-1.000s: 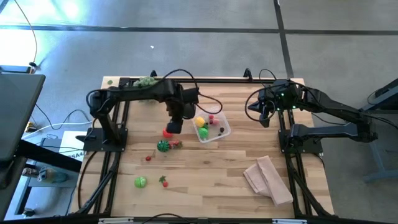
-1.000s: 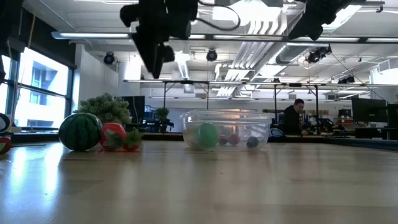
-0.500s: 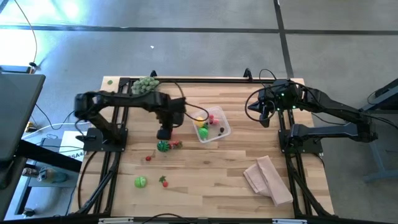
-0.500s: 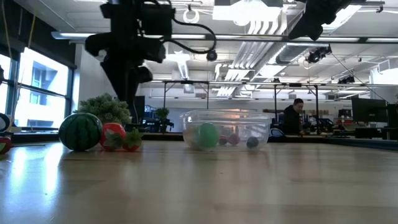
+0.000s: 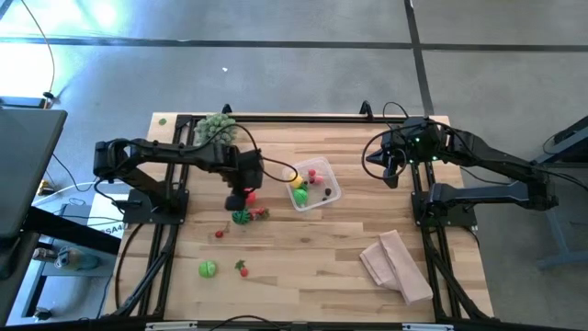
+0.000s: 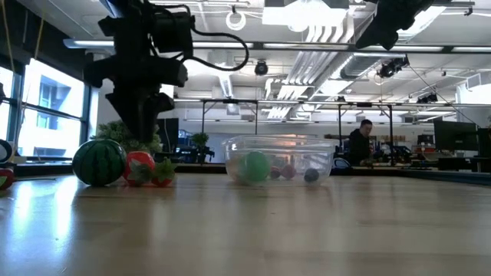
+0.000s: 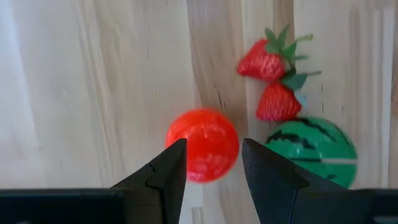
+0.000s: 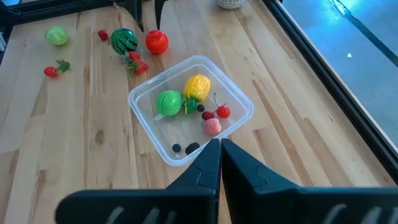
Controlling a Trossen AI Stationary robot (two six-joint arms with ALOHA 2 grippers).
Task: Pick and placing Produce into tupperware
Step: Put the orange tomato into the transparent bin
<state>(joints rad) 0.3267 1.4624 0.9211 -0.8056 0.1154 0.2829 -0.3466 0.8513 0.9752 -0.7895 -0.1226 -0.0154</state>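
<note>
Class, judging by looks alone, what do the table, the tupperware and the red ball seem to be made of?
Table: pale wood planks with visible grain and a matte finish.
Tupperware: clear, glossy plastic; its contents show through the walls.
Red ball: probably smooth moulded plastic, given its slight shine and uniform colour.

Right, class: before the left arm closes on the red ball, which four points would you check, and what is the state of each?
1. Left gripper open above the red ball: ok.
2. Ball centred between the fingers: ok.
3. Strawberries and watermelon clear of the fingers: cannot tell, the watermelon sits close.
4. Tupperware has room left: ok.
5. Right gripper shut, waiting over the tupperware rim: ok.
</note>
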